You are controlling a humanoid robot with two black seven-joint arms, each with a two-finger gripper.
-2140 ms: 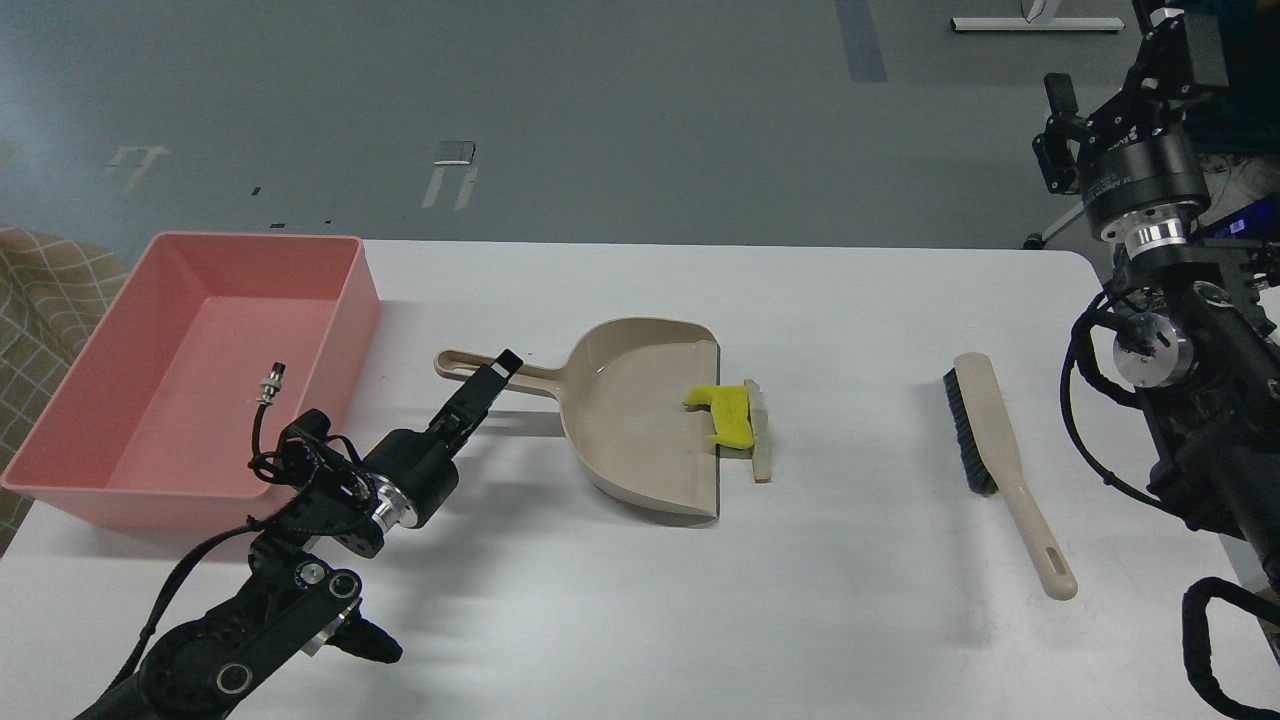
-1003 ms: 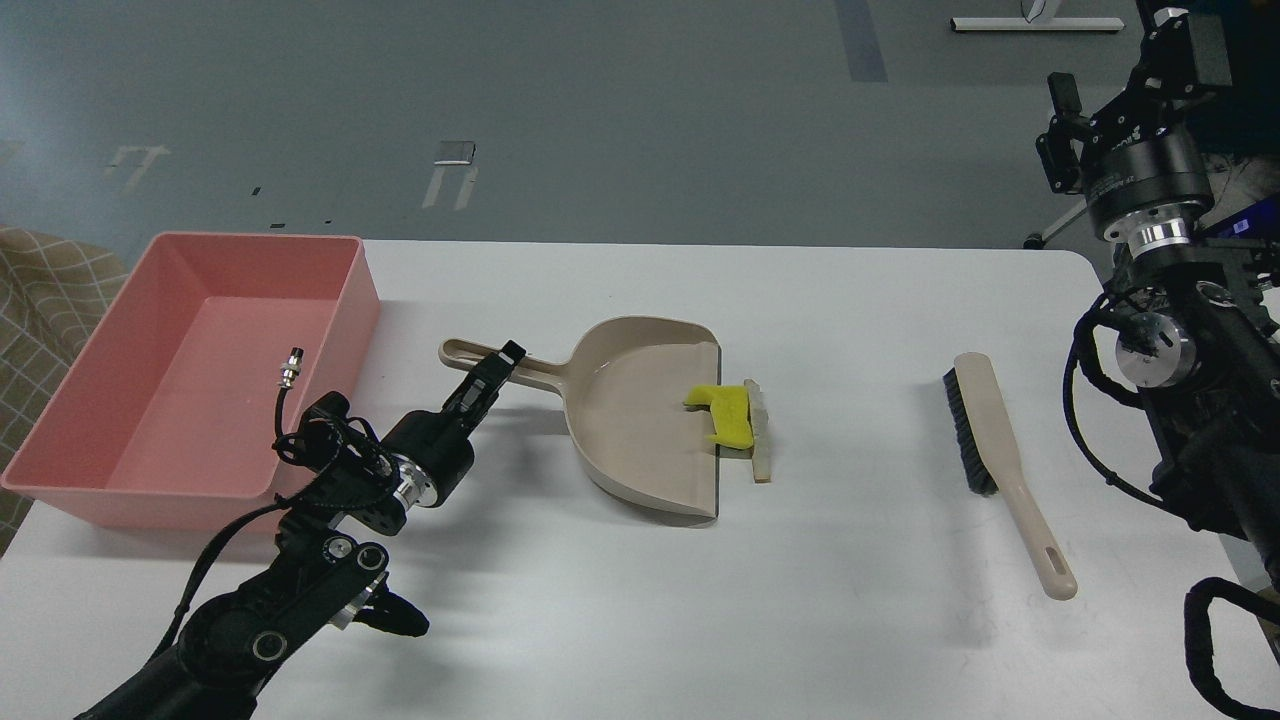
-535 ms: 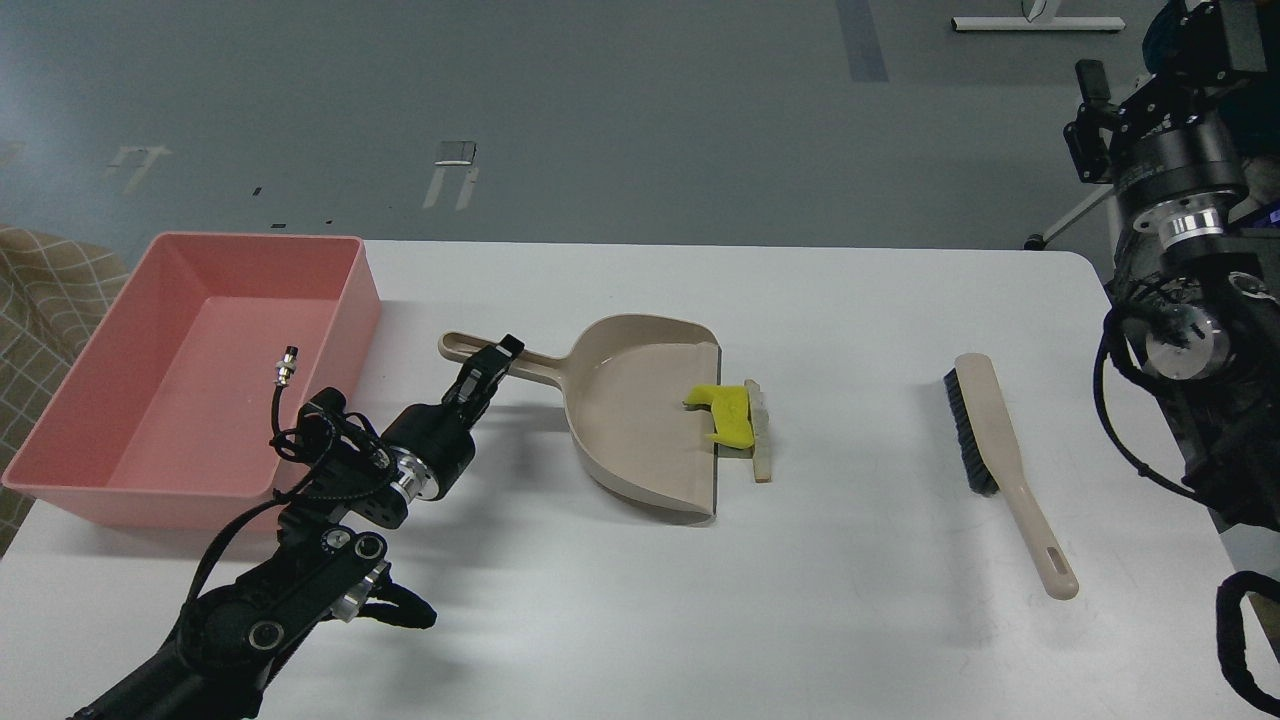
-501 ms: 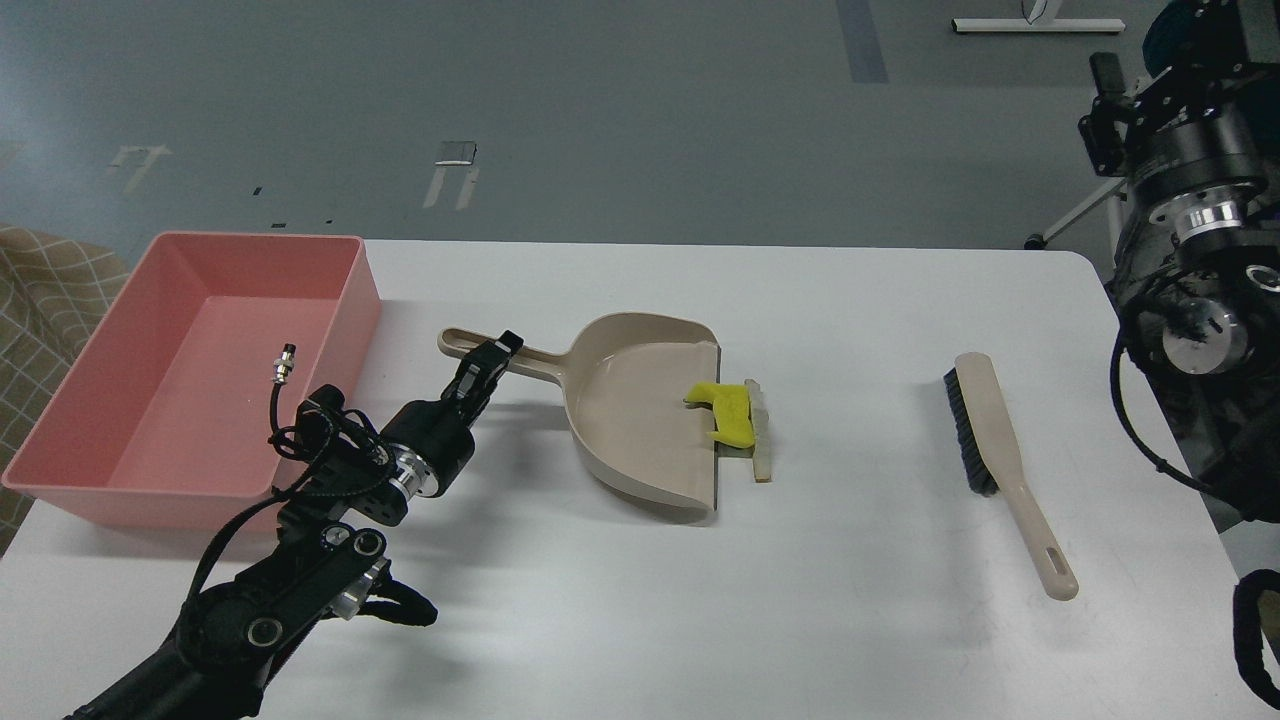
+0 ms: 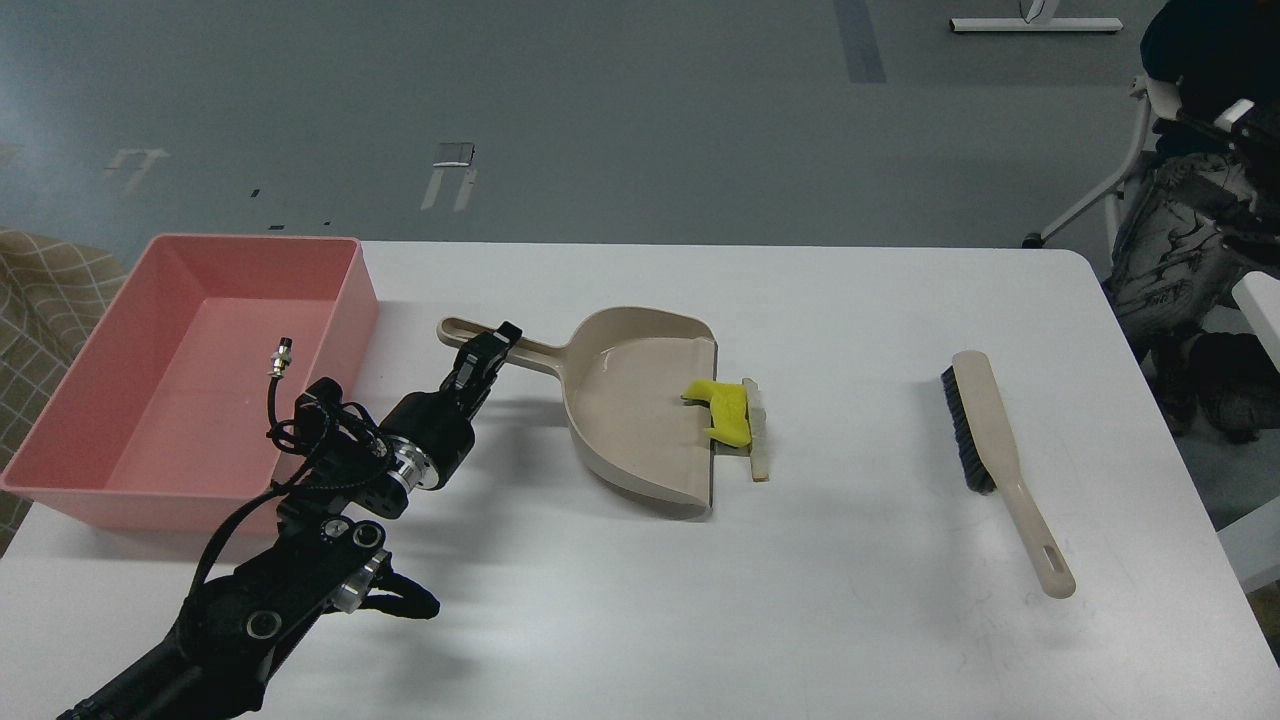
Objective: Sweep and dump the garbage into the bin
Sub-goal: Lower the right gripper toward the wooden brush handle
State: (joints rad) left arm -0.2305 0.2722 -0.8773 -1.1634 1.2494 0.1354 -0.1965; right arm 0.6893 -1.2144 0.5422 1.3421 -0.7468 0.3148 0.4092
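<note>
The beige dustpan (image 5: pixel 630 410) lies mid-table with its mouth facing right. The yellow sponge-like scrap (image 5: pixel 724 411) sits on the dustpan's lip. The white bread slice (image 5: pixel 759 442) lies on the table against the lip, just right of the scrap. My left gripper (image 5: pixel 490 349) is closed around the dustpan's long handle (image 5: pixel 530 350), whose end is tilted toward the far side. The salmon-pink bin (image 5: pixel 345 300) stands at the left, empty. My right gripper is partly in view at the right edge.
A beige hand brush (image 5: pixel 990 440) with dark bristles lies on the right of the white table (image 5: pixel 860 300). A seated person (image 5: pixel 1180 240) is past the table's right edge. A checked cloth (image 5: pixel 40 290) is left of the bin.
My left gripper has advanced onto the dustpan handle and swung its end toward the far side. My right arm has moved mostly out of view at the right.
</note>
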